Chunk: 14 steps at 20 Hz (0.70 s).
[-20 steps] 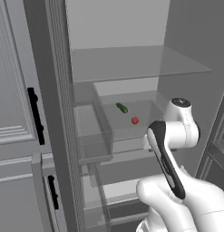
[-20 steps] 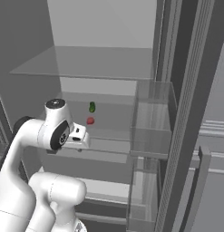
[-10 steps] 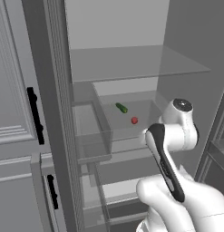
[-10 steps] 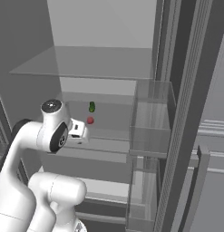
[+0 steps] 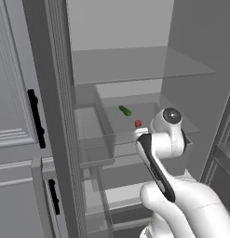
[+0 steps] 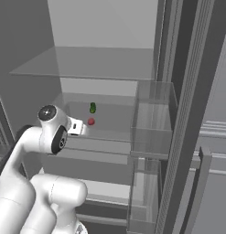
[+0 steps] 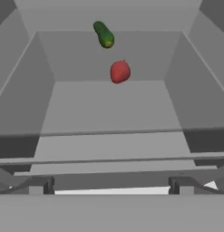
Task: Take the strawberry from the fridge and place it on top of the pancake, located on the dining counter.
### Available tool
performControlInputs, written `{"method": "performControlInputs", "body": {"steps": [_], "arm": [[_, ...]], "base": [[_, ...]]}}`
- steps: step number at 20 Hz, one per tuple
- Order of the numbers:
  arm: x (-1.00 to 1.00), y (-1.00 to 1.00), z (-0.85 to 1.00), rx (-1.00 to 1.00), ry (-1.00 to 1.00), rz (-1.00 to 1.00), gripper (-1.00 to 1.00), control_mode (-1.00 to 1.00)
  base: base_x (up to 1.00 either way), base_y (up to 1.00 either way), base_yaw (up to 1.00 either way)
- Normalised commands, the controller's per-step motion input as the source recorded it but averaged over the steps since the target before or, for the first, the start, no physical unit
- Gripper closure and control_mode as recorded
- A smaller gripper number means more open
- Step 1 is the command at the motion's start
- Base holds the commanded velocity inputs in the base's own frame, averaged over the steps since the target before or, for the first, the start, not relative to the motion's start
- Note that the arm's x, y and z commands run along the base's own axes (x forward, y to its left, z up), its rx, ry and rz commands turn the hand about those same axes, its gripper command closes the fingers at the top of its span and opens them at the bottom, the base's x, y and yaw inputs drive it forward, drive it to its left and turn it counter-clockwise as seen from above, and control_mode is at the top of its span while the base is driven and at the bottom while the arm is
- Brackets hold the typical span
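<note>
Jaws of the gripper (image 7: 111, 183) stand spread, empty. Ahead, the smooth round red strawberry (image 7: 120, 71) lies on a glass fridge (image 5: 135, 69) shelf, near a glossy green elongated item (image 7: 104, 34).

A small dark green elongated item (image 7: 104, 35) lies on glass.

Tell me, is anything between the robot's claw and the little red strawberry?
No. In the hand view, bare shelf lies between the open gripper and the strawberry.
</note>
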Motion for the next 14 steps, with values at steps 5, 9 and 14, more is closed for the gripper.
{"method": "performControlInputs", "body": {"steps": [5,9,14], "arm": [[0.55,-0.24,0.28,0.07,0.16,-0.06,-1.00,-1.00],[0.41,-0.02,0.16,0.04,0.13,0.00,-1.00,-1.00],[0.45,0.00,-0.03,0.00,0.01,0.00,-1.00,-1.00]], "base": [[0.00,0.00,0.00],[0.00,0.00,0.00],[0.00,0.00,0.00]]}}
